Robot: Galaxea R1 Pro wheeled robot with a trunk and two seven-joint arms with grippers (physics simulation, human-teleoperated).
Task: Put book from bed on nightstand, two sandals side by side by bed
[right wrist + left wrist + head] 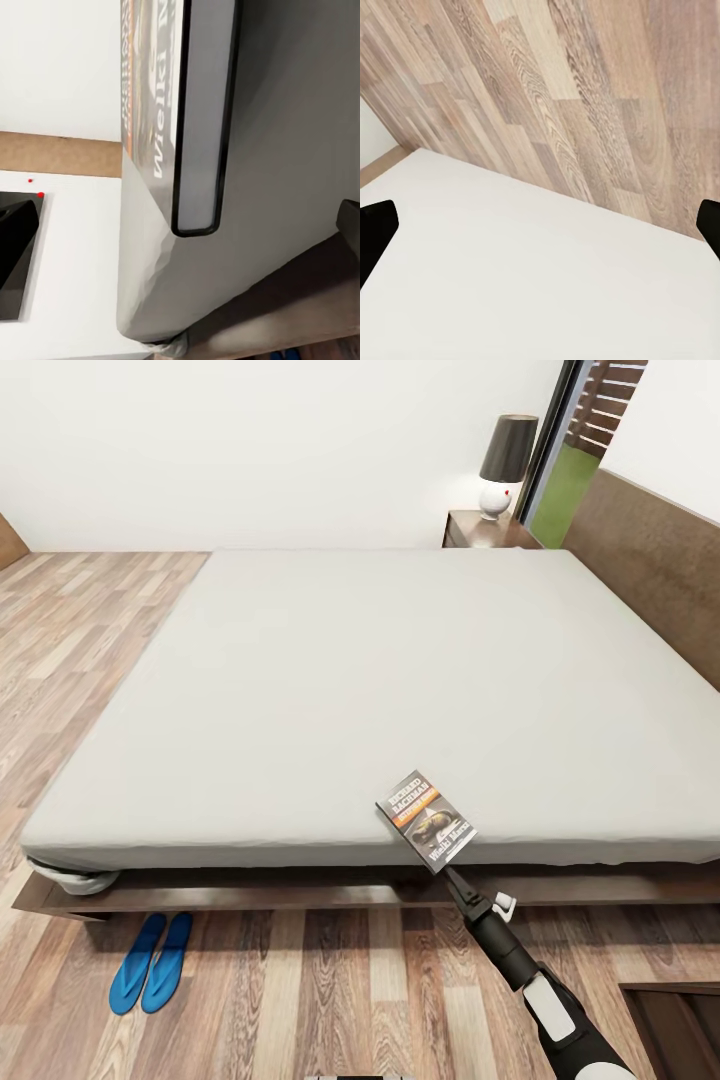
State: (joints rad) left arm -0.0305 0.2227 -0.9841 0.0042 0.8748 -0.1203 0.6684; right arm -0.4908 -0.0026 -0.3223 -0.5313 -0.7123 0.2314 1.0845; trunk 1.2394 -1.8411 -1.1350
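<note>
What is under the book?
The book lies at the near edge of the bed, on its grey mattress, overhanging slightly. The right gripper reaches its corner; beneath is hidden.

You get even, bright, diffuse light in the head view, with no single source to be picked out. The bed (400, 690) shows a flat pale grey top without glare; a soft dark shadow lies under its near edge along the frame. The lamp (505, 465) beyond the bed's far corner casts a small glow on the wall and nightstand around it. Straight lines stay straight toward the edges of that view, but the wide-angle perspective makes the bed look splayed. The book (427, 820) on the bed's near edge is a little soft, its small lettering hard to read. In the right wrist view the book (154, 97) is close and blurred. The floor (585, 97) grain in the left wrist view is sharp.
</note>
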